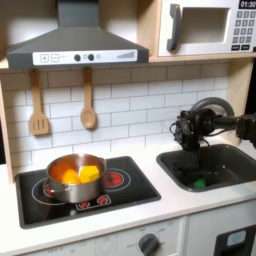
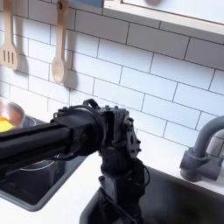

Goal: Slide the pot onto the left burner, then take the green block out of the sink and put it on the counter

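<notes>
one of two steps looks done: small shiny steel pot on the first exterior view's left burner; small green block in dark grey sink, black end effector above, grip state unclear.

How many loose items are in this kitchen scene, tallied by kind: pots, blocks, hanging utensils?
Pots: 1, the pot on the cooktop's left burner in the first exterior view.
Blocks: 2, the green block in the sink and the yellow block in the pot.
Hanging wooden utensils: 2, a spatula and a spoon on the tiled wall.
Total: 5.
</notes>
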